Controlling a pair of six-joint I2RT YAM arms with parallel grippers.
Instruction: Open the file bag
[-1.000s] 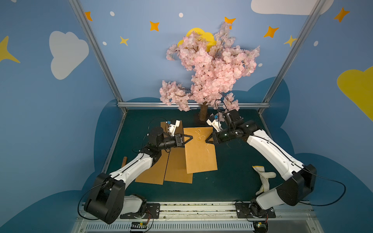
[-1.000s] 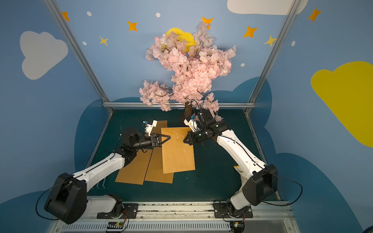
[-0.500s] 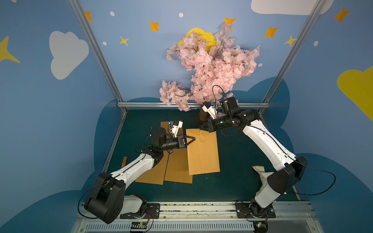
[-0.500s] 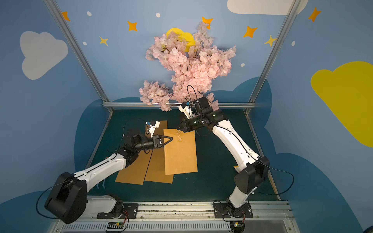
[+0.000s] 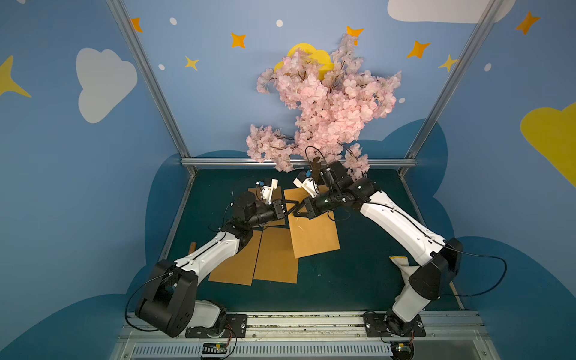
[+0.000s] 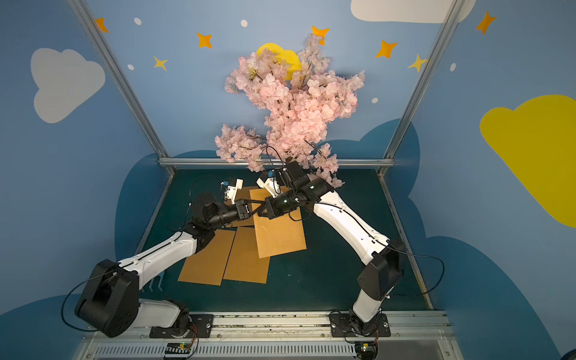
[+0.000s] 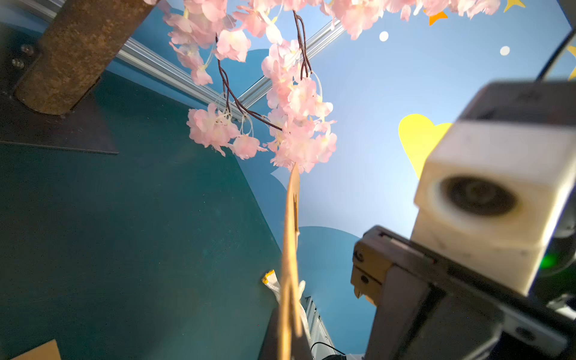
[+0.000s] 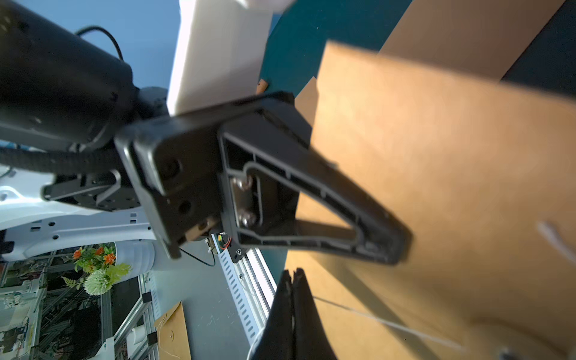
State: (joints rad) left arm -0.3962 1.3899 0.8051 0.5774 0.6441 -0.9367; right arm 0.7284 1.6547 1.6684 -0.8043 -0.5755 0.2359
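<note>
The file bag (image 5: 313,237) — a brown paper envelope with a string tie — is held slanted in the air above the mat. The two tools meet toward its far end, and its near end hangs over the other bags (image 5: 274,258). The left gripper (image 5: 292,207) has its jaws pinched on the bag's side edge. In the left wrist view the bag (image 7: 290,249) runs straight out from between them, edge-on and clear of the mat (image 7: 124,233). Nose to nose with it, just across that edge, the right gripper (image 5: 297,212) is fully closed. In the right wrist view a thin white string (image 8: 383,324) runs away from its fingertips (image 8: 299,311) over the paper. It probably has the tie pinched, though the strand is too fine to be sure.

As for progress, the bag is secured and the string appears taken up — that is the early part. Whether the tie is fully unwound cannot be made out, and no open mouth shows. I judge that freeing the string and then lifting the flap remain.
</note>
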